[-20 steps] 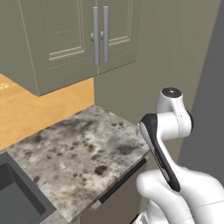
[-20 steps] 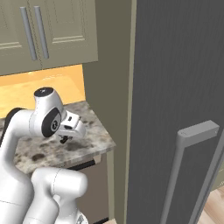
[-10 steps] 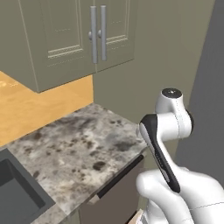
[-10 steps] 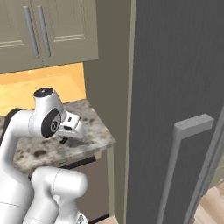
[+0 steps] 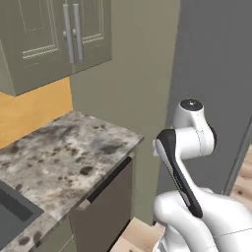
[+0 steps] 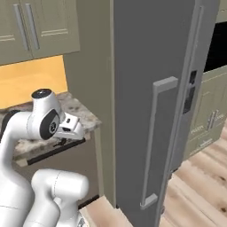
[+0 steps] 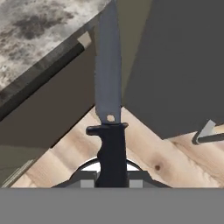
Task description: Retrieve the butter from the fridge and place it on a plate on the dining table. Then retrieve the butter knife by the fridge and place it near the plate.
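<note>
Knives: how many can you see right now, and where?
1. The butter knife is held by its black handle in the shut gripper, blade pointing away over the wooden floor, beside the marbled counter. Others could be hidden.

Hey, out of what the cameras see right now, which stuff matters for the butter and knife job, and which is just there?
For the job:
- butter knife, handle clamped in the shut gripper
- fridge, doors closed

Just there:
- marbled counter with sink
- olive-green cabinets
- wooden floor
</note>
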Motion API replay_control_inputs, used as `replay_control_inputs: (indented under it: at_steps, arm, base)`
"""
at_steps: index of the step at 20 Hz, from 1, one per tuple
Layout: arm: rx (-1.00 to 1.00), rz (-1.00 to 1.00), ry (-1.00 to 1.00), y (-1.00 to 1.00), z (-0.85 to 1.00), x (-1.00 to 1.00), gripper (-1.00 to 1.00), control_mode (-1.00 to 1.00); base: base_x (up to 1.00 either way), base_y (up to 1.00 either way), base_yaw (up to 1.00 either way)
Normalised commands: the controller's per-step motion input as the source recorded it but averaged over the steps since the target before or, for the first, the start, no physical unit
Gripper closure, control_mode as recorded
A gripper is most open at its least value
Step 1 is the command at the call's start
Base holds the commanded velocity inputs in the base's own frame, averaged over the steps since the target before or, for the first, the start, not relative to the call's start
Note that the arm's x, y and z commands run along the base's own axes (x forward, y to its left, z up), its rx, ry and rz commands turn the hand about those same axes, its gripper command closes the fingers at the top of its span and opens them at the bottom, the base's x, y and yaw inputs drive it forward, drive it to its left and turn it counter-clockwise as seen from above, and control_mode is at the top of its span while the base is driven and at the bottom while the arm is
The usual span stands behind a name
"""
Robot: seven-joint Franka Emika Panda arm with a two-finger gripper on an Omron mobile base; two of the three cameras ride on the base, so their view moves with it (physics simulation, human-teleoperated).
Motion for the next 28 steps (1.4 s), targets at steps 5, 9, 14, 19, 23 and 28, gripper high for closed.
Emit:
replay_control_inputs:
  at_steps: [5, 9, 14, 19, 23, 28]
  arm:
    - [0.0, 0.0, 0.0, 0.0, 0.0, 0.0, 1.0, 1.0]
    - [0.0, 0.0, 0.0, 0.0, 0.0, 0.0, 1.0, 1.0]
    - [0.0, 0.0, 0.0, 0.0, 0.0, 0.0, 1.0, 1.0]
    - [0.0, 0.0, 0.0, 0.0, 0.0, 0.0, 1.0, 1.0]
    - [0.0, 0.0, 0.0, 0.0, 0.0, 0.0, 1.0, 1.0]
    - [0.0, 0.0, 0.0, 0.0, 0.0, 0.0, 1.0, 1.0]
  base:
    - [-0.56, -0.15, -0.63]
    - [-0.35, -0.24, -0.73]
    - [-0.4, -0.21, -0.72]
    - [-0.45, -0.29, -0.69]
    - [-0.42, -0.44, -0.65]
    - [0.07, -0.42, -0.3]
